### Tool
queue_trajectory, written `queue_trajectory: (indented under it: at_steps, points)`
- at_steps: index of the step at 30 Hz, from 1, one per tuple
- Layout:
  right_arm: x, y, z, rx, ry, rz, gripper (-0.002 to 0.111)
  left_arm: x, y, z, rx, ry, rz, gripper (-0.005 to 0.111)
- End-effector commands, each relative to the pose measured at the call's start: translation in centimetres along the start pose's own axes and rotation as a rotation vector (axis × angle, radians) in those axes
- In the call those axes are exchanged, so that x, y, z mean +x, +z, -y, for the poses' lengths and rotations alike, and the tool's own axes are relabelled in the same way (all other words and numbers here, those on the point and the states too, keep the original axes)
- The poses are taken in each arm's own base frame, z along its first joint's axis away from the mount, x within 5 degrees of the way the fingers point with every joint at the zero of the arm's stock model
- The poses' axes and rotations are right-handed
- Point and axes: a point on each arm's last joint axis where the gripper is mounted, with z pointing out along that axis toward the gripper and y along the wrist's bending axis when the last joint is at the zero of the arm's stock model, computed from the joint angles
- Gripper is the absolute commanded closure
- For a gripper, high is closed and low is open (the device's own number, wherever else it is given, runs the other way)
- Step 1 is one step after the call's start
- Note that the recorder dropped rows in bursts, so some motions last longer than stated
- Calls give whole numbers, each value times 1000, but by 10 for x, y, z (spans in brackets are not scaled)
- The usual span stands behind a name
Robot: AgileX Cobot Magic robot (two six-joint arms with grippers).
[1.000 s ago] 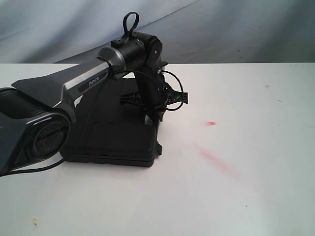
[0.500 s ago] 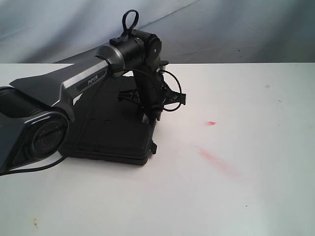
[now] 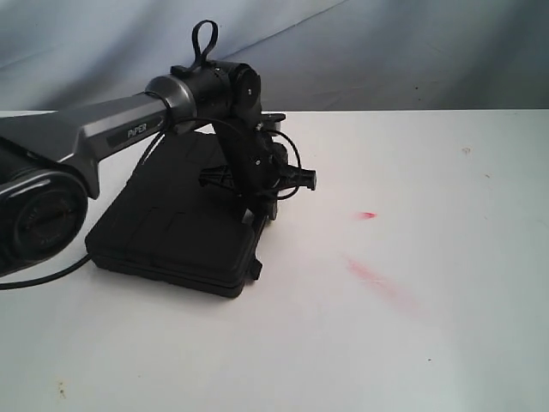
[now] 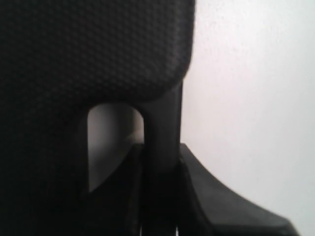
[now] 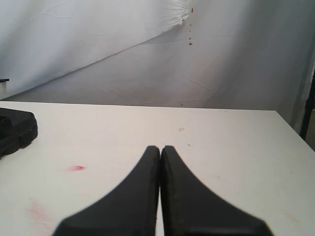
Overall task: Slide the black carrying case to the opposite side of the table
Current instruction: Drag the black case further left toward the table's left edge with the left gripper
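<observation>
Black carrying case (image 3: 167, 232) is lying flat on the white table (image 3: 386, 343), in the left half of the scene and turned at a slant, with one rounded corner pointing toward the near side. Its textured lid is filling most of the left wrist view (image 4: 74, 49), where the slot-shaped handle cut-out (image 4: 115, 142) is showing pale against the plastic. The left gripper (image 3: 260, 215) is reaching down onto the case's right edge from the left arm (image 3: 103, 137); its fingers (image 4: 221, 201) are sitting on either side of the thin handle strip (image 4: 162, 123), pinching it. The right gripper (image 5: 160, 150) is hanging above bare tabletop well to the right of the case (image 5: 15, 128), its fingers pressed together. A red spot (image 3: 367, 215) and a fainter red smear (image 3: 373, 275) are marking the table right of the case. A creased grey-blue cloth backdrop (image 3: 386, 51) is hanging behind the far edge.
</observation>
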Motion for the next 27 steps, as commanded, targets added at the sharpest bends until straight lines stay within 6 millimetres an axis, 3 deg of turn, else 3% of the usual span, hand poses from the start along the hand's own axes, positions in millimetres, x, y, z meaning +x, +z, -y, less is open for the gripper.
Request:
queue_trajectory:
  at_steps: [1, 13, 27]
  points:
    - [0, 0, 0, 0, -4, 12, 108, 8, -2, -16, 29, -55, -7, 107]
    - [0, 0, 0, 0, -4, 12, 108, 22, -24, -37, 47, -22, 29, 107]
    - [0, 0, 0, 0, -4, 12, 108, 42, -16, -78, 103, -160, 102, 107]
